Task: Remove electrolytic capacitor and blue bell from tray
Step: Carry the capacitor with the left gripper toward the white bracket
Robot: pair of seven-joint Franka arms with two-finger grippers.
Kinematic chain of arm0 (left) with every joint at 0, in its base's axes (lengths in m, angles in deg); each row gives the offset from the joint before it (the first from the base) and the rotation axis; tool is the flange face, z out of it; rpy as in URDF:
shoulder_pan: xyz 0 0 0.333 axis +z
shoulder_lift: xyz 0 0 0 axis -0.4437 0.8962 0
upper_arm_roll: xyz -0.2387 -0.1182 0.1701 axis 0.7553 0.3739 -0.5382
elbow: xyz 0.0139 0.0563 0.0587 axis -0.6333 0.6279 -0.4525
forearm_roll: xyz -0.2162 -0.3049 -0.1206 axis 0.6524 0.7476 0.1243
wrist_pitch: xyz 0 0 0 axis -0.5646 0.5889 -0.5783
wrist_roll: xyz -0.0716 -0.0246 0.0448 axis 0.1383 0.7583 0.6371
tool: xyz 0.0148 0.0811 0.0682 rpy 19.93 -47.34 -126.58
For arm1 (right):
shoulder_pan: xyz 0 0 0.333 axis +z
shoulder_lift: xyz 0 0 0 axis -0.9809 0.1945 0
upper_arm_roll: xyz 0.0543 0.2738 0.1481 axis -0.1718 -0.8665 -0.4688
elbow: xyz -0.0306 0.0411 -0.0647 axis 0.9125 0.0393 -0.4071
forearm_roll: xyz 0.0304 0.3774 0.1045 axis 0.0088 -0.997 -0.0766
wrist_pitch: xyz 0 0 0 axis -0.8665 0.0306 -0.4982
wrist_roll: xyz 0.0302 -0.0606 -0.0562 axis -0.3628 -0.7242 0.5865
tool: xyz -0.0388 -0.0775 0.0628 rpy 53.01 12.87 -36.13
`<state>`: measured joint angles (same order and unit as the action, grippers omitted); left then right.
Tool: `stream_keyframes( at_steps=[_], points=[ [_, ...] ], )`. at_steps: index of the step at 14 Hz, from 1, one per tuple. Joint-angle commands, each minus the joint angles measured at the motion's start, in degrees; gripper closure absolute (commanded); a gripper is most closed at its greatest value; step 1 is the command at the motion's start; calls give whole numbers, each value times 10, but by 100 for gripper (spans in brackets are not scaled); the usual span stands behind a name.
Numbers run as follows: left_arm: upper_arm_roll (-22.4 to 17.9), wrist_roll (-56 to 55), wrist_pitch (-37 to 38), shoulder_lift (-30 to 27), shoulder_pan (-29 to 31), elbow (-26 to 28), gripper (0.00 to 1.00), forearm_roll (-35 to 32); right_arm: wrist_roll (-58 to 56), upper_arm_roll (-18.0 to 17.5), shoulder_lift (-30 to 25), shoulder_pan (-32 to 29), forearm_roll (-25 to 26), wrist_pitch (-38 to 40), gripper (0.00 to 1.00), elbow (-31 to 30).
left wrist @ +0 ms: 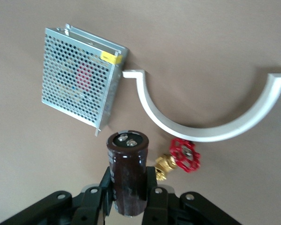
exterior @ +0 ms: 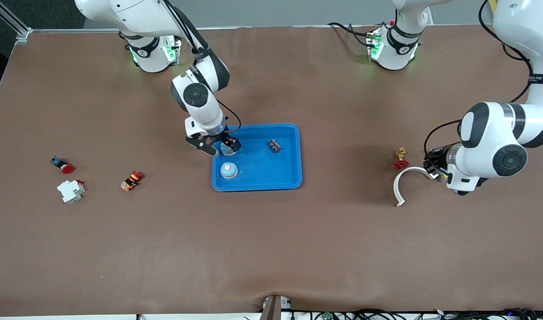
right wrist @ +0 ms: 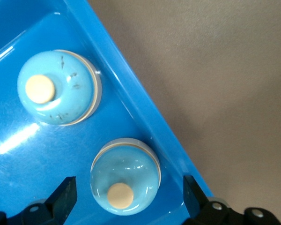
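A blue tray [exterior: 298,151] lies mid-table. Two light blue bells with cream buttons sit in it by the wall toward the right arm's end: one [exterior: 229,170] [right wrist: 58,87] nearer the front camera, the other [right wrist: 125,183] under my right gripper. My right gripper [exterior: 224,150] [right wrist: 129,187] is open, low in the tray, a finger on each side of that second bell without touching it. My left gripper [exterior: 433,168] [left wrist: 127,183] is shut on a dark brown cylindrical capacitor [left wrist: 127,171], held over the table toward the left arm's end.
A small dark part [exterior: 274,145] lies in the tray. A white half-ring clamp [exterior: 402,182] [left wrist: 206,126], a red-handled brass valve [exterior: 401,159] [left wrist: 180,157] and a perforated metal box [left wrist: 79,77] lie under the left gripper. A red button [exterior: 62,165], white breaker [exterior: 70,191] and orange part [exterior: 131,180] lie toward the right arm's end.
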<state>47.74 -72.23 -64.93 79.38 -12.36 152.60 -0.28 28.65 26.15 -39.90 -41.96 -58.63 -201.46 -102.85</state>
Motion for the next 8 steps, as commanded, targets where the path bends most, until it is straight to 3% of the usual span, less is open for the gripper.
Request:
stream_keyframes(
  at_steps=[1,4,8],
  points=[
    [6,24,-35,-3,20,27,100,-12,12,2,11,10,-12,-15,0,1],
    [6,50,-80,-5,42,59,100,-44,21,2,16,15,-12,-17,0,3],
    [6,103,-104,9,85,62,100,-55,34,3,23,25,-12,-31,0,5]
  ],
)
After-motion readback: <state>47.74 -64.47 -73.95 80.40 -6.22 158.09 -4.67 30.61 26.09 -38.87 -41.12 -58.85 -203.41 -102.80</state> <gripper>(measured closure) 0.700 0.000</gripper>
